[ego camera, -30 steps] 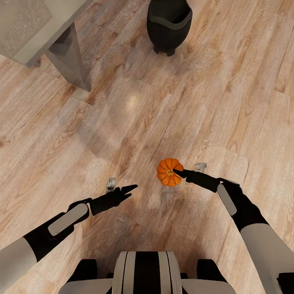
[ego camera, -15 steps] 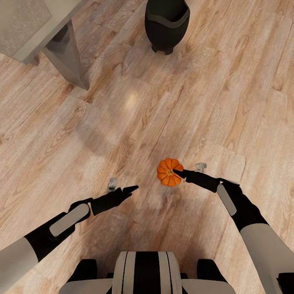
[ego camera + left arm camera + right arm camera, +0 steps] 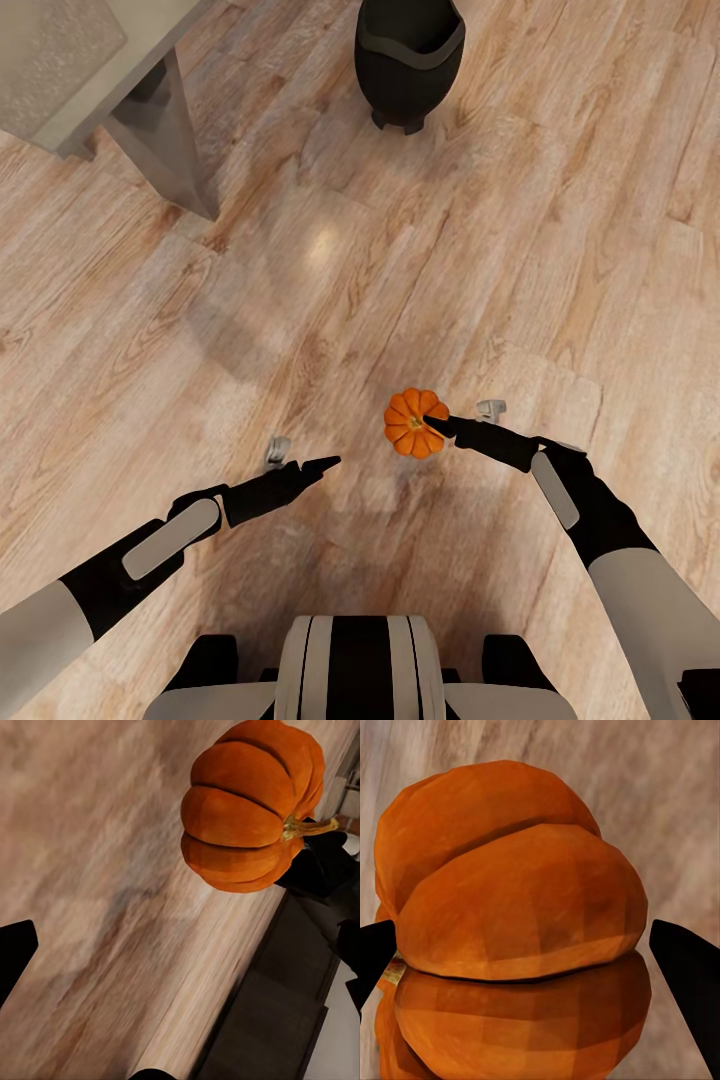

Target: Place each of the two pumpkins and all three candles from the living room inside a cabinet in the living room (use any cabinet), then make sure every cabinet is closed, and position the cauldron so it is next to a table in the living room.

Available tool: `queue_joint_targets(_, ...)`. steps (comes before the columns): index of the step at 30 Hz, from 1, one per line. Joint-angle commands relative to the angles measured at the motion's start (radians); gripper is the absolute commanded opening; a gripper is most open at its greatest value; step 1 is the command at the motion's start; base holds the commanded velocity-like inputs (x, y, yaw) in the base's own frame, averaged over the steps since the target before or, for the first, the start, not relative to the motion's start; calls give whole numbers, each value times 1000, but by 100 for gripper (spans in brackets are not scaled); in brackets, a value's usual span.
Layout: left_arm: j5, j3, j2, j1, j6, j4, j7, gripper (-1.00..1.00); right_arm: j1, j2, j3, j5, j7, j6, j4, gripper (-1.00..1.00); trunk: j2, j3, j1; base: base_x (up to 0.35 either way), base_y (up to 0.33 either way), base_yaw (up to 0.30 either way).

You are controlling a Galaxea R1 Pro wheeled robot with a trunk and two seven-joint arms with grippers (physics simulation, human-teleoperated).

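On the wood floor (image 3: pixel 520 200) ahead of the robot | cauldron (image 3: pixel 408 55): black, upright, near the counter (image 3: pixel 90 90) leg, interior dark, contents not discernible | pumpkin (image 3: pixel 413 421): orange, ribbed, clamped in right gripper (image 3: pixel 437 421), above the floor | left gripper (image 3: pixel 325 463): holds nothing, finger spread cannot be told | legible writing: none seen

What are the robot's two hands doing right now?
Left gripper: holding nothing; open or shut cannot be told.
Right gripper: shut on the pumpkin, fingers on either side of it.
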Motion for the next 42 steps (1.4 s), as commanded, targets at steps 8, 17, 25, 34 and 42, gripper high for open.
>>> queue_joint_targets(8, 0, -1, 0, 0, 0, 0, 0, 100, 0, 0, 0, -4, 2, -3, 0, -100, 0, 0, 0, 0, 0, 0)
queue_joint_targets(17, 2, -3, 0, 1, -11, 45, 0, 100, 1, 3, 1, -7, 1, -4, 1, -100, 0, 0, 0, 0, 0, 0)
queue_joint_targets(25, 2, -3, 0, 1, -10, 45, 0, 100, 2, 3, 3, -6, 1, -4, 1, -100, 1, 23, -3, 0, 0, 0)
queue_joint_targets(34, 0, 3, 0, 0, -3, 46, 4, 100, 2, 3, 9, -4, 1, -3, 1, -100, 3, 58, -7, 0, 0, 0)
queue_joint_targets(42, 0, 3, 1, -2, 5, 45, 3, 100, 3, 3, 8, -2, -1, -4, 4, -100, 5, 89, -10, 0, 0, 0)
